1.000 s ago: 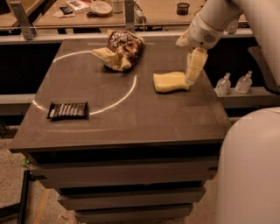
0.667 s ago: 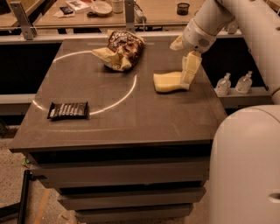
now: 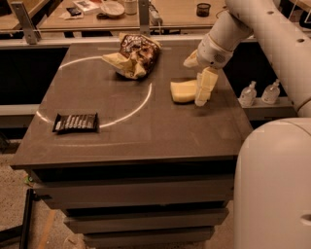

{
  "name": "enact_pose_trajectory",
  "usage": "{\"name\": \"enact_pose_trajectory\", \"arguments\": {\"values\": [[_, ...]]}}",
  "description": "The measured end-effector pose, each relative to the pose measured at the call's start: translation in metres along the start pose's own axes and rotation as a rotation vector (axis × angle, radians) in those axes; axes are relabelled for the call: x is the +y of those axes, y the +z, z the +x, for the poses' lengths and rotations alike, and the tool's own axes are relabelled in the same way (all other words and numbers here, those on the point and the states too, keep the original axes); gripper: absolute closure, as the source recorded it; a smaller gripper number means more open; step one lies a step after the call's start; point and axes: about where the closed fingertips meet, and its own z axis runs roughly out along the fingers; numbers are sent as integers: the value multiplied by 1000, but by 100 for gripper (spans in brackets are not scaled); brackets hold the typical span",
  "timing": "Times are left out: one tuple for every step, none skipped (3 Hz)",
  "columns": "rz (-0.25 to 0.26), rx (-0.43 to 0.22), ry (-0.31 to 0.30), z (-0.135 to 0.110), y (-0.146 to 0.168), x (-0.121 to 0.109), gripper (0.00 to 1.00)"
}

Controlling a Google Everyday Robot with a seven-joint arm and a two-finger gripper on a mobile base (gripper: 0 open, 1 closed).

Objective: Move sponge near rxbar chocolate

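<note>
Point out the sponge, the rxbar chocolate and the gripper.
sponge (image 3: 182, 91): camera view, middle of its top face.
rxbar chocolate (image 3: 76, 122): camera view, wrapper centre.
gripper (image 3: 202, 97): camera view, tip, at the sponge's right end.

1. A dark table (image 3: 146, 131) is seen in the middle, with a pale arc (image 3: 141, 104) drawn across its top and stacked shelves set beneath.
2. Behind it a wooden bench (image 3: 180, 14) is placed, and a white bowl (image 3: 112, 8) is kept on it.
3. Two small clear bottles (image 3: 248, 93) are stood on a ledge at the right.
4. A speckled floor (image 3: 12, 204) is shown below (the light is warm and dim).
5. The gripper (image 3: 203, 87) is held over the table's far right part.
</note>
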Motion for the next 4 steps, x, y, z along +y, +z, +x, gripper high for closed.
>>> {"name": "enact_pose_trajectory", "arguments": {"values": [[-12, -2, 18, 5, 10, 4, 16], [-20, -8, 25, 10, 14, 8, 41], [-20, -11, 36, 12, 15, 11, 63], [-20, -11, 36, 10, 12, 11, 87]]}}
